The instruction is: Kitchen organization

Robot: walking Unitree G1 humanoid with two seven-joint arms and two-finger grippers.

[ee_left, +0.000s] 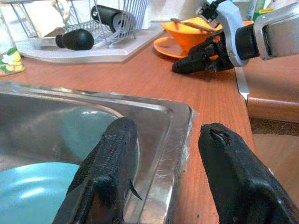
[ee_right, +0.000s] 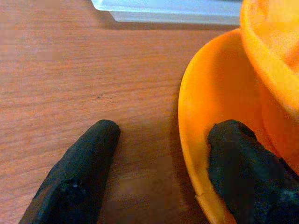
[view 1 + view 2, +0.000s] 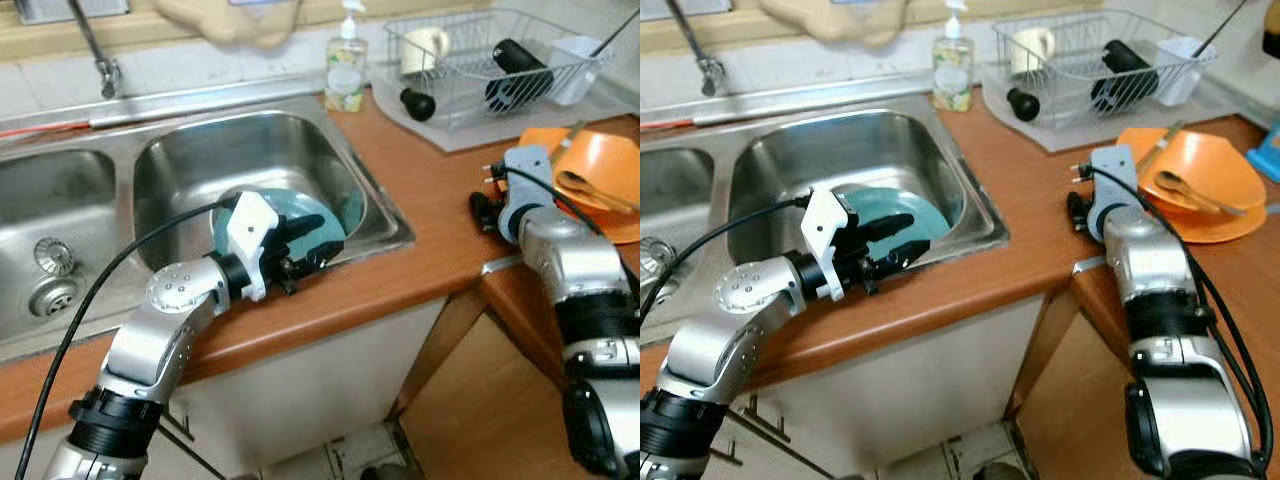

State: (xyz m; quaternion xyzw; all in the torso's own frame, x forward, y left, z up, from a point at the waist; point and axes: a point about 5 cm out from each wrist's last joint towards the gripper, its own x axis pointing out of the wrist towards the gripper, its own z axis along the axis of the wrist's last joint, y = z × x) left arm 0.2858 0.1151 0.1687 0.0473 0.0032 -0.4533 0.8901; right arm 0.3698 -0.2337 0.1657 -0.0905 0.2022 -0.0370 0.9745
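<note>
A long wooden counter runs along the wall, and a steel double sink is set into it. Behind the sink a tap stands up from the ledge. At the far right of the counter a wire dish rack sits on a pale tray, with a cup, a black bottle-like thing and a white container in it.

In the right basin of the sink a teal plate leans against the front wall. The left gripper is at the sink's front edge, right by that plate. Its fingers are spread apart, one above the basin on the plate's side and the other out over the counter side of the rim, holding nothing.

Near the counter's corner an orange bowl sits in an orange plate, and a wooden spoon lies in the bowl. The right gripper rests low on the counter just beside this plate. Its fingers are apart too: one lies on bare wood and the other sits over the plate's rim, not closed on it.

A soap bottle with a pump stands at the back corner of the sink, between the basin and the dish rack.
</note>
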